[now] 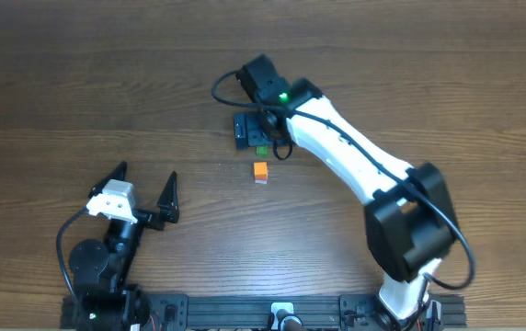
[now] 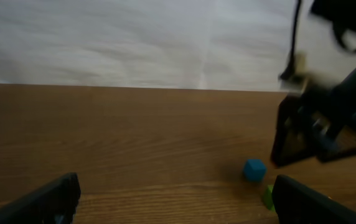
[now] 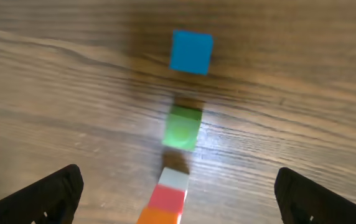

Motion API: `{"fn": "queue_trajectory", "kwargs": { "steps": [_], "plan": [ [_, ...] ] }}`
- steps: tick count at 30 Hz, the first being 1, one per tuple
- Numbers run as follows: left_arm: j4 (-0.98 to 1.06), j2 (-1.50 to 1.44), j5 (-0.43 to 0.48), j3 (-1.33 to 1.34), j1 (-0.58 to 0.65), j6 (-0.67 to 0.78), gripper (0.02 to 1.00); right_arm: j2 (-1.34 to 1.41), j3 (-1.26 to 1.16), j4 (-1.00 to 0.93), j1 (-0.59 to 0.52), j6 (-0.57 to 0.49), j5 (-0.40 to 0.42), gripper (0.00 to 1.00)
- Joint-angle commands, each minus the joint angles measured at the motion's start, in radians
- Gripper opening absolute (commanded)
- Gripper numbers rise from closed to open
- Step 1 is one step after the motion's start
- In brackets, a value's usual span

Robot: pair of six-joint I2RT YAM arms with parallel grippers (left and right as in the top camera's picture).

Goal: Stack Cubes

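Left side of table point(image 1: 70, 83): your left end effector point(image 1: 146, 176) sits near its own base. Fingers spread wide, nothing between them. Well apart from cubes.

Middle of table: blue cube point(image 3: 191, 51), then green cube point(image 3: 182, 127) near it, not touching. Just past green: white cube point(image 3: 173, 178), red cube point(image 3: 167, 198), orange cube point(image 3: 160, 217), touching in one stack. These three stand as tower, white at bottom, orange on top.

Your right end effector point(image 3: 177, 186) hangs over cubes. Fingers spread wide, nothing held.
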Motion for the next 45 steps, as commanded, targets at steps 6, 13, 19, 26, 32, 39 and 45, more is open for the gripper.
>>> {"fn": "queue_trajectory", "kwargs": {
  "steps": [6,13,19,26,32,39,45],
  "plan": [
    [0.003,-0.007,0.010,-0.009,-0.005,0.015,0.998,0.105,0.023,0.024,0.002,0.135,0.018,0.991],
    [0.003,-0.007,0.010,-0.009,-0.005,0.015,1.000,0.139,0.023,0.053,0.005,0.138,0.024,0.987],
    [0.003,-0.007,0.010,-0.009,-0.005,0.015,1.000,0.160,0.023,0.066,0.023,0.122,0.062,0.952],
    [0.003,-0.007,0.010,-0.008,-0.005,0.015,1.000,0.162,0.023,0.065,0.030,0.110,0.101,0.860],
    [0.003,-0.007,0.010,-0.009,-0.005,0.015,1.000,0.162,0.023,0.067,0.043,0.076,0.125,0.772],
    [0.003,-0.007,0.010,-0.009,-0.005,0.015,1.000,0.163,0.023,0.067,0.050,0.061,0.125,0.702],
    [0.003,-0.007,0.010,-0.009,-0.005,0.015,1.000,0.166,0.023,0.070,0.055,0.062,0.125,0.641]
  ]
}}
